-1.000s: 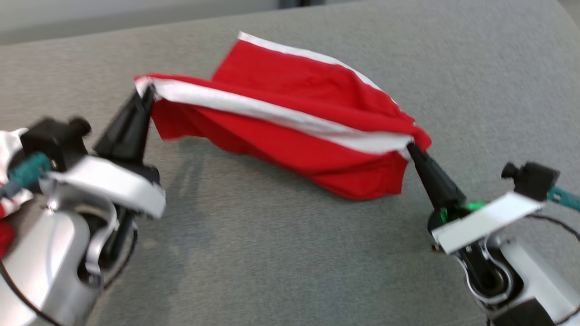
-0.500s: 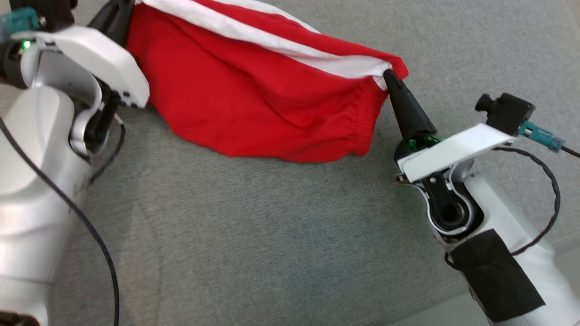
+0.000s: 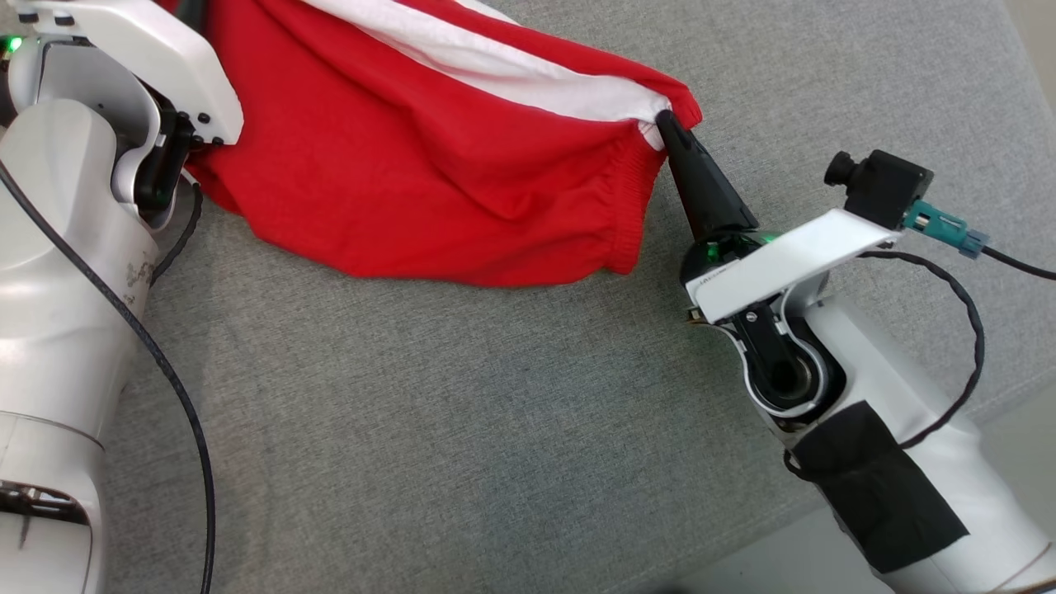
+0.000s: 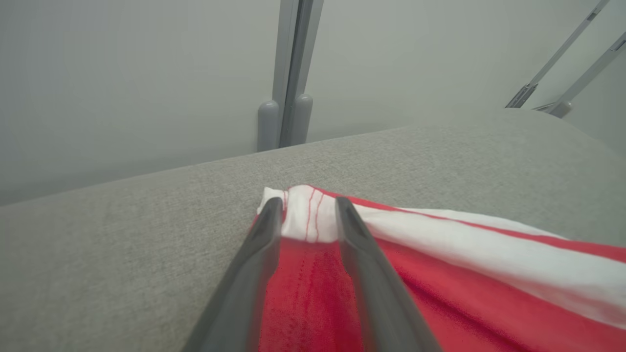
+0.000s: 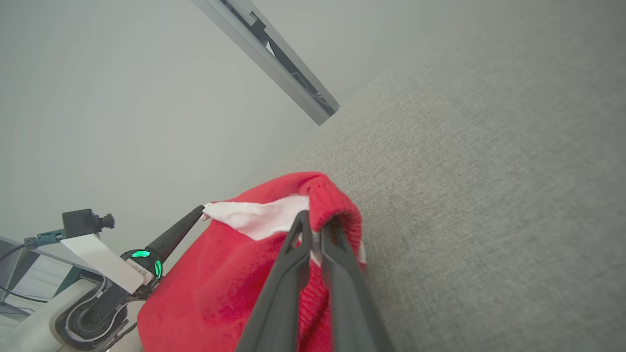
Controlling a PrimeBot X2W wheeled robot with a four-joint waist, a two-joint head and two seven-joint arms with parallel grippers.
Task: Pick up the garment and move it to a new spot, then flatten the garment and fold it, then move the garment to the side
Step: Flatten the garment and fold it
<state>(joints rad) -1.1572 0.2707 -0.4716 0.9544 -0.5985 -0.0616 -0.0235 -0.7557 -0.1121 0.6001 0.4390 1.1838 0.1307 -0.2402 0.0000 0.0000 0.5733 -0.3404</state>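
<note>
Grey fabric surface point(image 3: 495, 412), metal post point(image 4: 288, 73)

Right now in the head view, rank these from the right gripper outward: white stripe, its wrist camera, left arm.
1. White stripe: at the right gripper tip.
2. Wrist camera: just right, on its own arm.
3. Left arm: far left, across the garment.

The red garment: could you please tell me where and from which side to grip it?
Grip the garment by the end corners of its white band, coming from the robot's side: the band forms a raised ridge, while the red cloth sags.
</note>
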